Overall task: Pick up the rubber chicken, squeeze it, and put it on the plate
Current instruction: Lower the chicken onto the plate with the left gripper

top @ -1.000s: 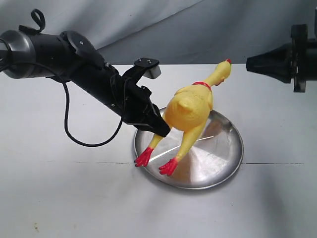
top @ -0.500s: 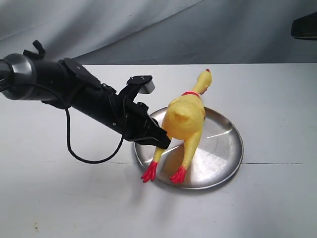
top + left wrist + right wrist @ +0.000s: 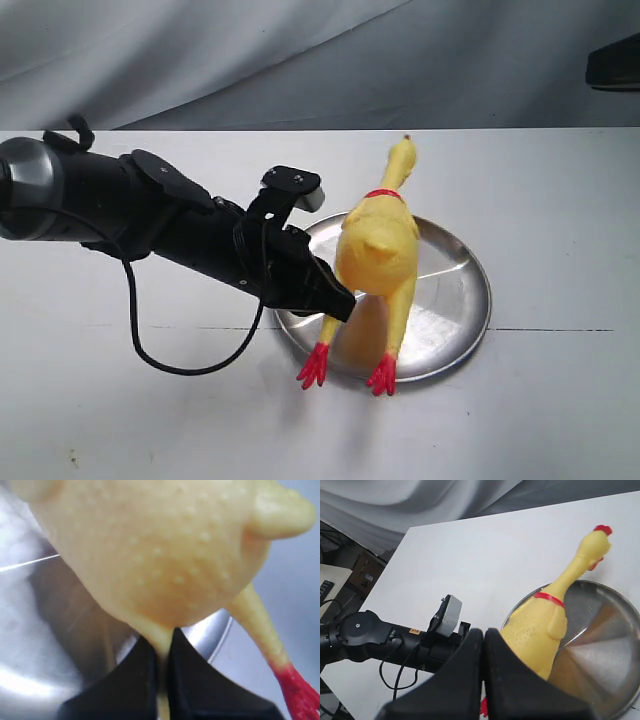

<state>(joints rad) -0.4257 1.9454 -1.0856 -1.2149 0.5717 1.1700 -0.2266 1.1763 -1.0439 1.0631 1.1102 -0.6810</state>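
The rubber chicken [image 3: 380, 250] hangs tilted over the steel plate [image 3: 460, 300], its head [image 3: 400, 152] pointing away and its red feet [image 3: 383, 375] down at the plate's near rim. My left gripper [image 3: 335, 300] comes in from the left and is shut on the top of one leg. In the left wrist view the black fingers [image 3: 145, 675] of this gripper [image 3: 161, 642] pinch that thin yellow leg under the chicken's body [image 3: 160, 555], with the plate [image 3: 30, 645] behind. My right gripper [image 3: 483, 632] is shut and empty, high above the chicken [image 3: 540, 625] and plate [image 3: 610, 645].
A black cable [image 3: 190, 365] loops from the left arm [image 3: 130, 215] down onto the white table [image 3: 560, 400]. Grey cloth [image 3: 300, 50] hangs behind the table. A dark part of the right arm [image 3: 612, 62] shows at the upper right edge.
The left gripper has lowered and turned the chicken, so its feet swung down to the plate's near rim. The right arm has pulled away toward the upper right.
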